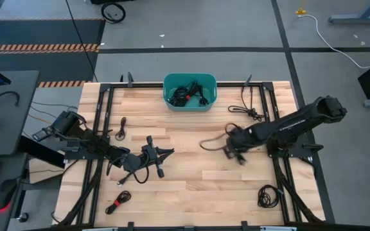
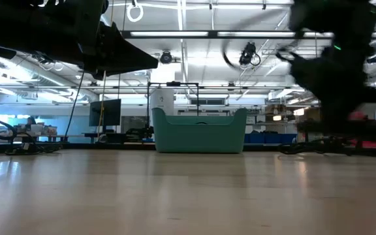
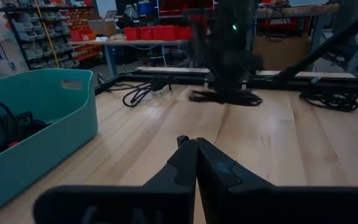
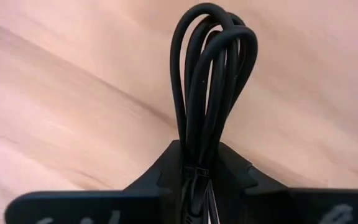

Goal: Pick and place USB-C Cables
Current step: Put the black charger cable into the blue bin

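We see the right gripper (image 4: 197,171) pinching a black cable (image 4: 211,81). Its two fingers are squeezed on the cable's folded end, and the loops stick out past the fingertips. In the high view the right gripper (image 1: 234,149) is over the middle of the table (image 1: 191,192), and the cable (image 1: 212,142) trails out to its side.

The green bin (image 1: 189,92) sits well away from this gripper, toward the far edge of the table. It already has some cables in it. We think the held cable should go there next.

What could go wrong? The hold is only on one thin end, so the cable could slip out if the arm swings fast. The long loops hang free, so they could catch on the bin's rim and spill outside. The cable could also flop and land half in, half out.

The left gripper (image 3: 196,163) is pressed together and holds nothing. It waits near the middle of the table, and the two arms could bump if the right one swings toward it.

More cables lie near the table edges.
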Controlling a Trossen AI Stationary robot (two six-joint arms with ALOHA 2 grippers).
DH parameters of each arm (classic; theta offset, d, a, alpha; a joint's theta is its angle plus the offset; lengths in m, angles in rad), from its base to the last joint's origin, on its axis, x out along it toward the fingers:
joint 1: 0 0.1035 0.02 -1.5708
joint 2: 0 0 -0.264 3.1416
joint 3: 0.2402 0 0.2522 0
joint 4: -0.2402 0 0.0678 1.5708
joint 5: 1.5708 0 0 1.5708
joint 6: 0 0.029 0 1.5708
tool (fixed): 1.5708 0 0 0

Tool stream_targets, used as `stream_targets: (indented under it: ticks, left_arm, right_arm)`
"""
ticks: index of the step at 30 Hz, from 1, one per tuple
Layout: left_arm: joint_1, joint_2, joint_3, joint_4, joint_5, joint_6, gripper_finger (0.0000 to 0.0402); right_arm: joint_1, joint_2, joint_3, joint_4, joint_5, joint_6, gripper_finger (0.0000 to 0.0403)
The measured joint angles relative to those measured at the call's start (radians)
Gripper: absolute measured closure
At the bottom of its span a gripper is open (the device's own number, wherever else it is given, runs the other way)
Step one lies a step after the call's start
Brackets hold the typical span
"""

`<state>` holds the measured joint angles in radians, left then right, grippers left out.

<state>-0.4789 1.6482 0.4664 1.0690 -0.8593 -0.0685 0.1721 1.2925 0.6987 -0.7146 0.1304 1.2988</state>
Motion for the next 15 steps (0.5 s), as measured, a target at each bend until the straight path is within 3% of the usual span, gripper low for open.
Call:
stream_targets:
  ticks: [4, 8, 11, 15]
  left_arm:
    - [0.000, 0.000, 0.000, 0.004, 0.000, 0.001, 0.0391]
    - [0.000, 0.000, 0.000, 0.016, 0.000, 0.001, 0.0383]
    - [0.000, 0.000, 0.000, 0.018, 0.000, 0.001, 0.0380]
    - [0.000, 0.000, 0.000, 0.016, 0.000, -0.007, 0.0384]
  right_arm:
    - [-0.084, -0.023, 0.151, 0.299, 0.153, -0.220, 0.0344]
    - [-0.254, 0.026, 0.288, 0.565, 0.179, -0.499, 0.0344]
    - [-0.394, 0.099, 0.378, 0.631, 0.204, -0.620, 0.0344]
    - [-0.553, 0.241, 0.436, 0.601, 0.175, -0.632, 0.0344]
